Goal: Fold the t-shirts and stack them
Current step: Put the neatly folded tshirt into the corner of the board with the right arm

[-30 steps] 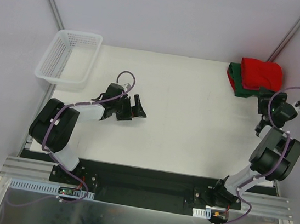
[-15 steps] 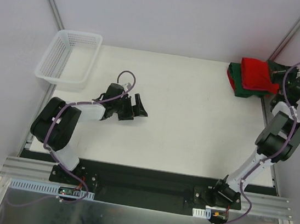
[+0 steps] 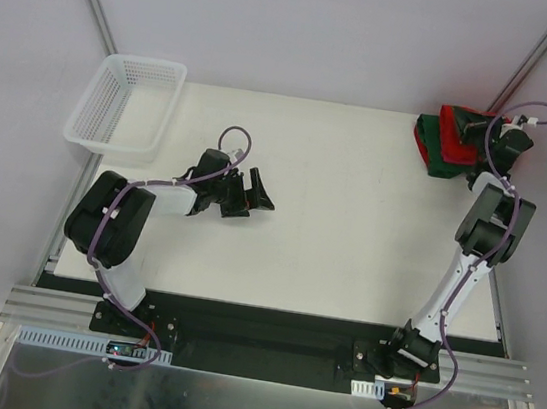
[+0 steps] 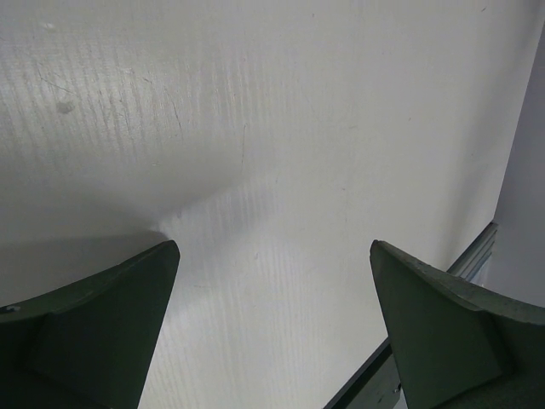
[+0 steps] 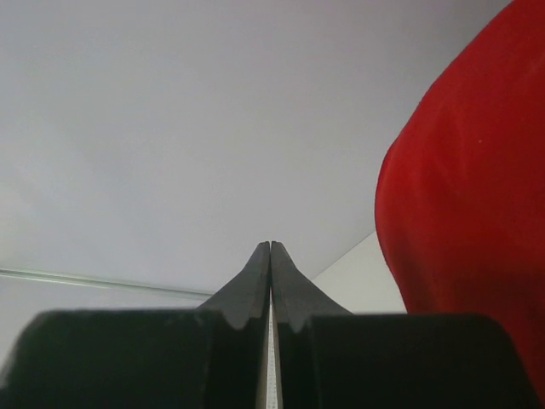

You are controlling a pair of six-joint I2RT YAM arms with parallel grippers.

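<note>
Jaws of the right pincer [image 5: 270, 249] are pressing together on nothing, hovering just beside the red t-shirt [image 5: 468, 213], which is lying atop the dark green t-shirt [image 3: 438, 168] at the far right corner of the desk [image 3: 354, 205]. The left pincer [image 4: 272, 256] is gaping wide, well apart from both.

Legible text, labels, brands, numbers or signs: none in any view.
</note>
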